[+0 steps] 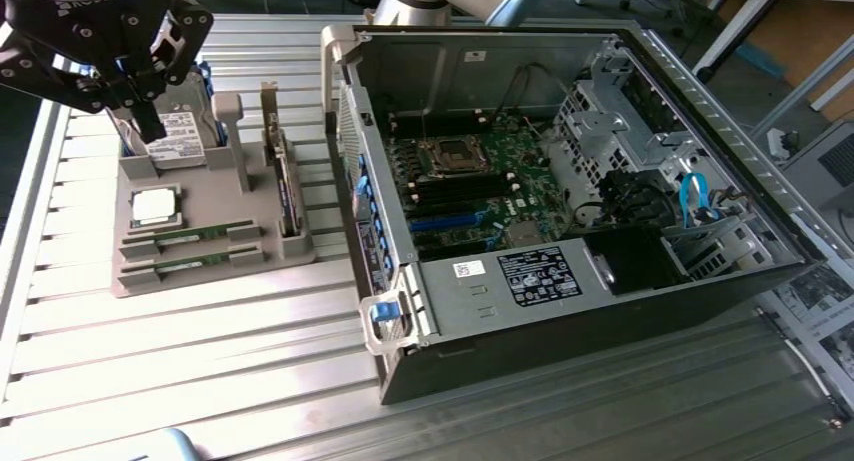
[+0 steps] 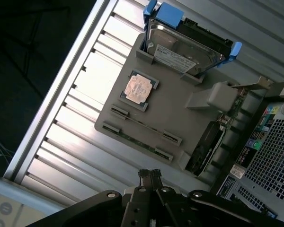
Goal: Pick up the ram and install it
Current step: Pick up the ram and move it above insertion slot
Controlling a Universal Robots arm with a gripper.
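Slatted metal table [image 1: 200, 361] carries a grey holder [image 2: 180, 118]. Our gripper [image 2: 150, 176] hangs above it, fingers pressed together, holding nothing. We see the ram [image 2: 142, 124] slotted in the holder below the gripper, past the CPU [image 2: 139, 88].

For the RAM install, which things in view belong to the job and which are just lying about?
Job: ram sticks, gray holder, motherboard, computer case, end effector (shut, empty).
Lying about: CPU chip, hard drive, expansion card upright in the holder.
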